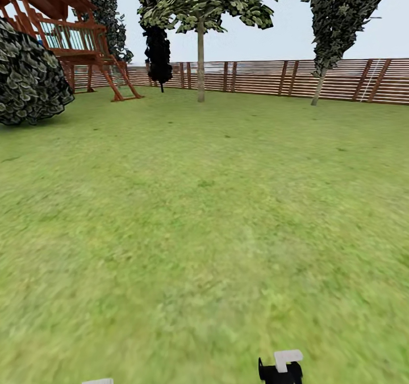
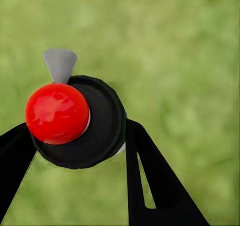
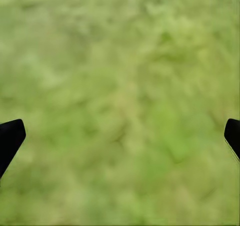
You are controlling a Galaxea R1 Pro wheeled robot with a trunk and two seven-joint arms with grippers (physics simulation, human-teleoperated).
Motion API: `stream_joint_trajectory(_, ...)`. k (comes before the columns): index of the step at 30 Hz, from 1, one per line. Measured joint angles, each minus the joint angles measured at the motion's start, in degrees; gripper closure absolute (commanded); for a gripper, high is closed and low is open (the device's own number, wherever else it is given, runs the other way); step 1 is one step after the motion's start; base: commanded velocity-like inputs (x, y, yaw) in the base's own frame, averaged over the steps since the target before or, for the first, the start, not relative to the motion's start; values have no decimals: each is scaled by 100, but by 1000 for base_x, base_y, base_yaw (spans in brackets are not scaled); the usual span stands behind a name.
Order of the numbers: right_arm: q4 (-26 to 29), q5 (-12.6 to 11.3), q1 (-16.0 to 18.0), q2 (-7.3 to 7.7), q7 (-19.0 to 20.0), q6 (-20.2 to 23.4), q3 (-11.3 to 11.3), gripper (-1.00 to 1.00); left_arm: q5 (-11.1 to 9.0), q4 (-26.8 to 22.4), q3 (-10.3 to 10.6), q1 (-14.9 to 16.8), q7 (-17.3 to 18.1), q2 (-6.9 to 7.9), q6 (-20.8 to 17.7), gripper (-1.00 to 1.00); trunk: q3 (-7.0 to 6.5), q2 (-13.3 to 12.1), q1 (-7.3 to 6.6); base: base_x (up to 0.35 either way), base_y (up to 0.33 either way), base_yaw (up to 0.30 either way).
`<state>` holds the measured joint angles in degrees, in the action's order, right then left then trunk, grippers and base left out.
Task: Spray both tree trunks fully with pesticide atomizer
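My left gripper [image 2: 75, 143] is shut on the pesticide atomizer [image 2: 95, 121], a round dark bottle with a red knob and a light-grey nozzle, held over grass between the black fingers [image 2: 150, 181]. In the head view a white tab of the left gripper [image 1: 97, 380] peeks in at the bottom edge. My right gripper [image 1: 280, 368] hangs low over the lawn; in its wrist view the right gripper [image 3: 120, 136] is open, with its tips far apart and nothing between them. Far ahead by the fence stands a tree [image 1: 200, 60] with a bare pale trunk and blocky green leaves.
A wide lawn [image 1: 204, 230] stretches to a brown slat fence [image 1: 341, 80]. A wooden play tower [image 1: 74, 37] and a dark round bush [image 1: 28, 77] are at the far left. Dark columnar trees [image 1: 158, 54] [image 1: 341, 20] flank the pale-trunked one.
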<state>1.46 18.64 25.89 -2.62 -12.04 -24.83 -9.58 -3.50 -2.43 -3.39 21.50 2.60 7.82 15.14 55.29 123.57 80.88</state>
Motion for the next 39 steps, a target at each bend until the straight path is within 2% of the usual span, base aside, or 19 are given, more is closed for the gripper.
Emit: stream_joint_trajectory(39,0,0,0,-2,1,0,0,-100,6,1,0,0,0,0,6,100,0,0,0,338,0,0)
